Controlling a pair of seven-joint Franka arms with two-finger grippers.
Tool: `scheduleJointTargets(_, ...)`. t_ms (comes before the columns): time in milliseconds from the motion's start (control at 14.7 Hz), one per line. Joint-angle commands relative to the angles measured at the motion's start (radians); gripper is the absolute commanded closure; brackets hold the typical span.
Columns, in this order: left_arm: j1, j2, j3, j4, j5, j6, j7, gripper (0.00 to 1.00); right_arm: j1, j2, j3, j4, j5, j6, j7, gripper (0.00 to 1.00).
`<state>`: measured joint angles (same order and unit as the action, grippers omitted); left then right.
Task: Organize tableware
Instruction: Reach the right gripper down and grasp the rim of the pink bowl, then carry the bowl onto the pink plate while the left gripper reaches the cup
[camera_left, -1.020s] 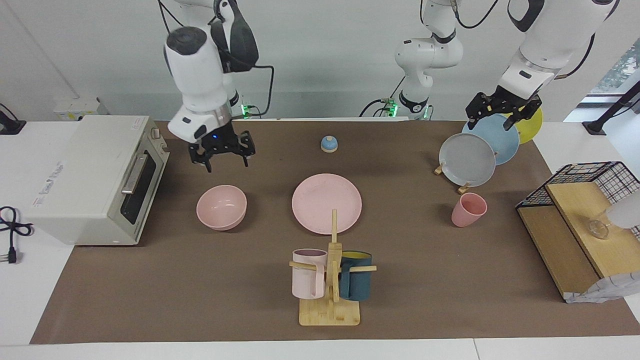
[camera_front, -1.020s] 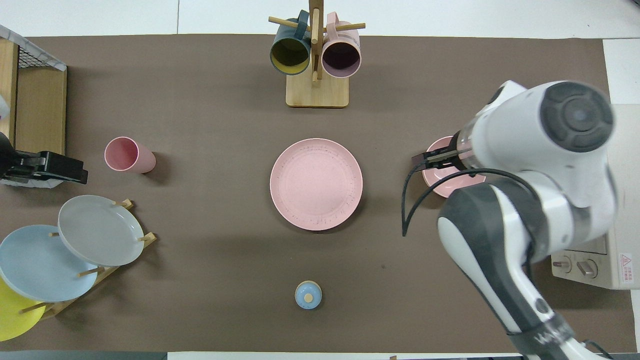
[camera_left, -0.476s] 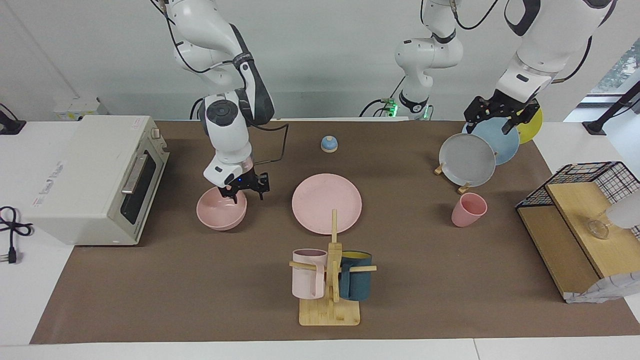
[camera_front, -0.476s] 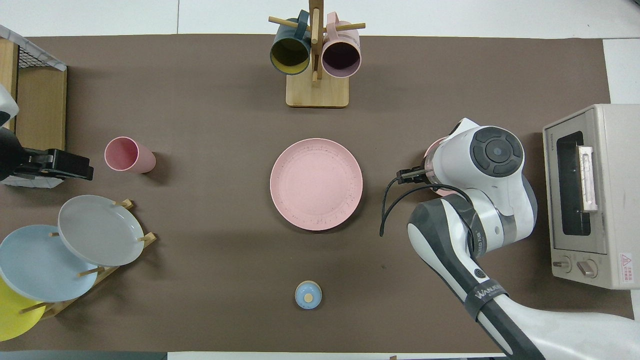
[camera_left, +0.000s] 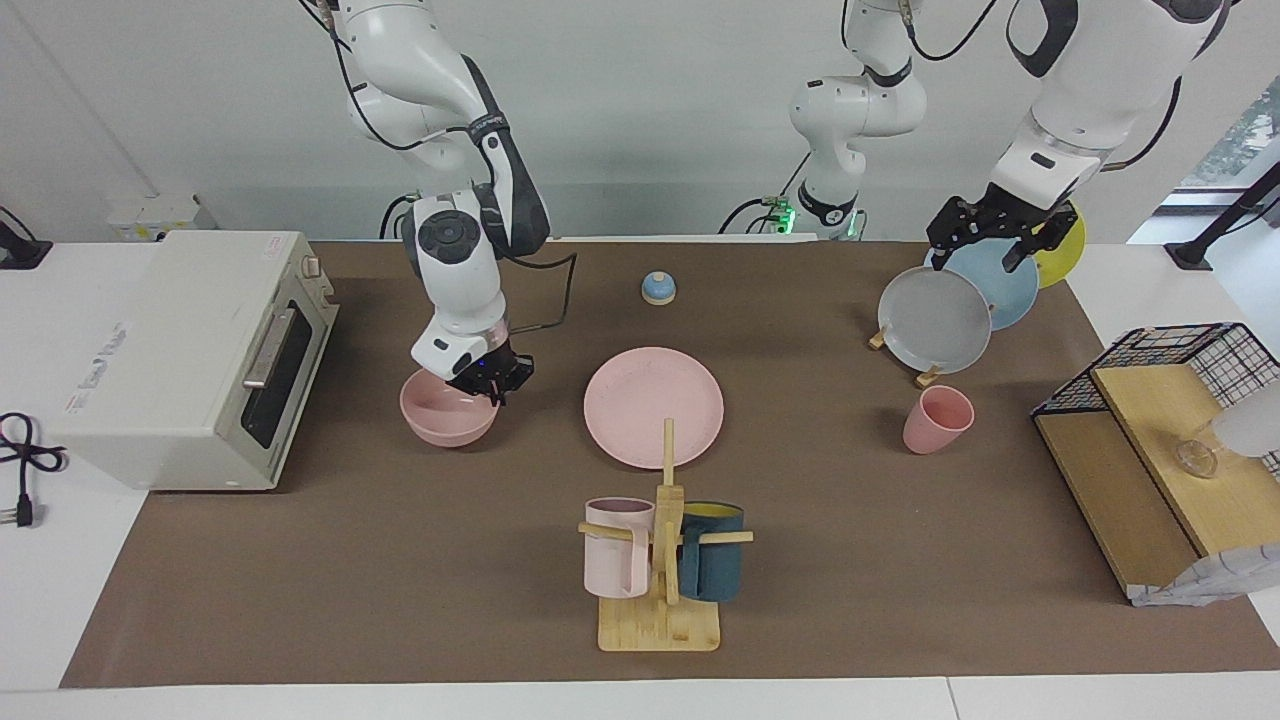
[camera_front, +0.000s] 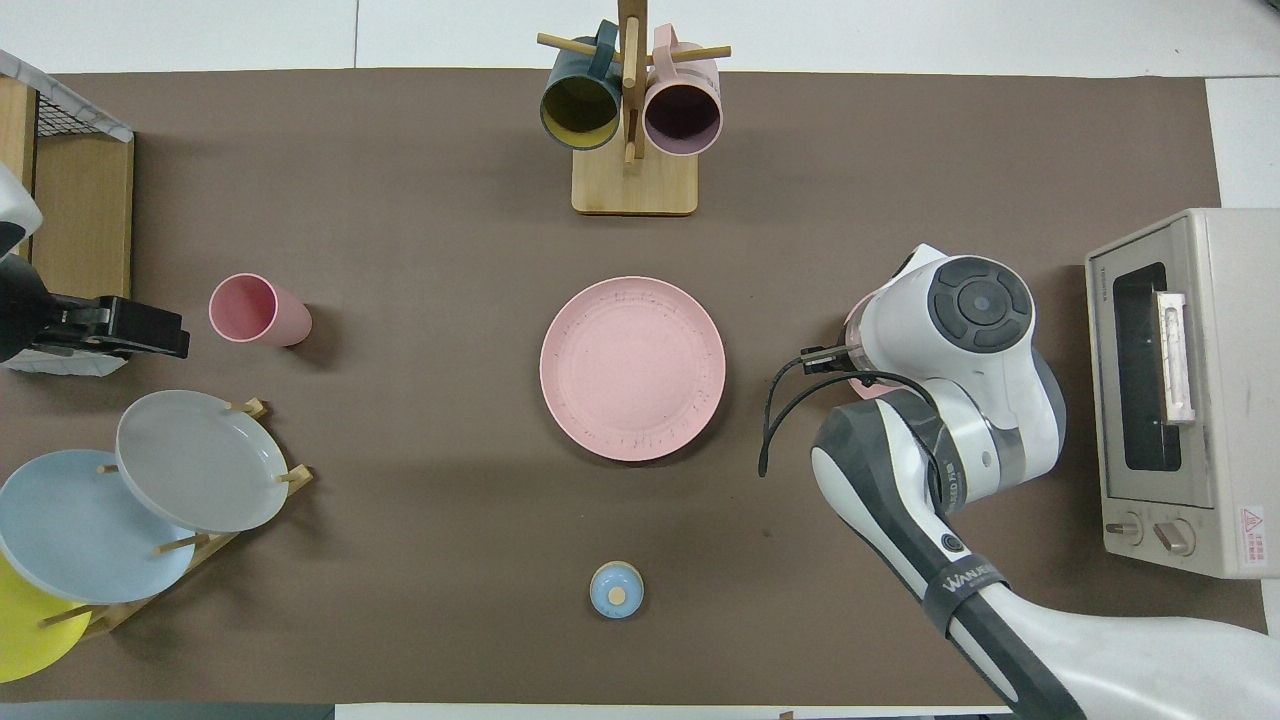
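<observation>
The pink plate (camera_left: 653, 405) lies flat at the table's middle (camera_front: 632, 368). The pink bowl (camera_left: 440, 415) sits between the plate and the toaster oven, slightly tilted. My right gripper (camera_left: 490, 382) is down at the bowl's rim on the side toward the plate and is shut on that rim. In the overhead view the right arm covers nearly all of the bowl. The pink cup (camera_left: 935, 420) stands upright toward the left arm's end (camera_front: 258, 311). My left gripper (camera_left: 985, 240) hangs open and empty high over the table near the plate rack.
A toaster oven (camera_left: 190, 350) stands at the right arm's end. A wooden mug rack (camera_left: 662, 570) with a pale pink mug and a dark blue mug stands farther out than the plate. A plate rack holds grey (camera_left: 935, 318), blue and yellow plates. A wire shelf (camera_left: 1150, 440) stands beside the cup.
My right gripper came down from the air beside the oven onto the bowl's rim and closed on it. The bowl has tilted and shifted a little. The left gripper barely moved.
</observation>
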<state>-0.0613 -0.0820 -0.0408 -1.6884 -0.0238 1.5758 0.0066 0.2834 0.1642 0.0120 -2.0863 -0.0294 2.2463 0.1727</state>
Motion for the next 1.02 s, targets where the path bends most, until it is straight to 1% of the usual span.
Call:
scheduleJointTargets(0, -0.011, -0.028, 0.003, -0.039, 0.018, 0.027, -0.033, 0.00, 0.045, 0.043, 0.000, 0.127, -0.003, -0.126, 0.019, 1.00)
scheduleJointTargets(68, -0.011, -0.027, 0.002, -0.037, 0.018, 0.030, -0.036, 0.00, 0.080, 0.057, 0.000, 0.188, -0.003, -0.179, 0.045, 1.00)
scheduleJointTargets(136, -0.009, -0.025, 0.002, -0.037, 0.016, 0.035, -0.036, 0.00, 0.117, 0.089, 0.000, 0.274, -0.004, -0.256, 0.104, 1.00)
scheduleJointTargets(204, -0.009, -0.022, 0.002, -0.036, 0.015, 0.039, -0.036, 0.00, 0.156, 0.148, 0.000, 0.404, -0.006, -0.354, 0.178, 1.00)
scheduleJointTargets(272, -0.008, -0.018, 0.004, -0.034, 0.013, 0.047, -0.036, 0.00, 0.211, 0.225, 0.000, 0.551, -0.009, -0.451, 0.262, 1.00)
scheduleJointTargets(340, -0.003, -0.010, 0.004, -0.033, 0.010, 0.059, -0.037, 0.00, 0.276, 0.300, -0.001, 0.669, -0.026, -0.517, 0.342, 1.00)
scheduleJointTargets(408, 0.000, 0.011, 0.004, -0.028, 0.010, 0.070, -0.037, 0.00, 0.328, 0.364, 0.000, 0.757, -0.041, -0.533, 0.416, 1.00)
scheduleJointTargets(476, 0.000, 0.043, 0.004, -0.022, 0.008, 0.082, -0.040, 0.00, 0.353, 0.395, 0.000, 0.782, -0.043, -0.509, 0.471, 1.00)
scheduleJointTargets(544, 0.001, 0.071, 0.004, -0.020, 0.008, 0.113, -0.045, 0.00, 0.384, 0.409, 0.000, 0.782, -0.037, -0.452, 0.525, 1.00)
scheduleJointTargets(680, 0.005, 0.151, 0.004, -0.016, -0.001, 0.173, -0.046, 0.00, 0.399, 0.414, 0.000, 0.776, -0.026, -0.372, 0.594, 1.00)
scheduleJointTargets(816, 0.005, 0.243, 0.006, 0.002, -0.013, 0.240, -0.068, 0.00, 0.424, 0.413, 0.000, 0.747, -0.024, -0.338, 0.603, 1.00)
scheduleJointTargets(884, 0.006, 0.275, 0.006, 0.000, -0.013, 0.277, -0.072, 0.00, 0.431, 0.411, 0.000, 0.727, -0.023, -0.305, 0.619, 1.00)
scheduleJointTargets(952, 0.006, 0.292, 0.006, -0.011, -0.013, 0.305, -0.073, 0.00, 0.433, 0.403, 0.000, 0.692, -0.024, -0.289, 0.628, 1.00)
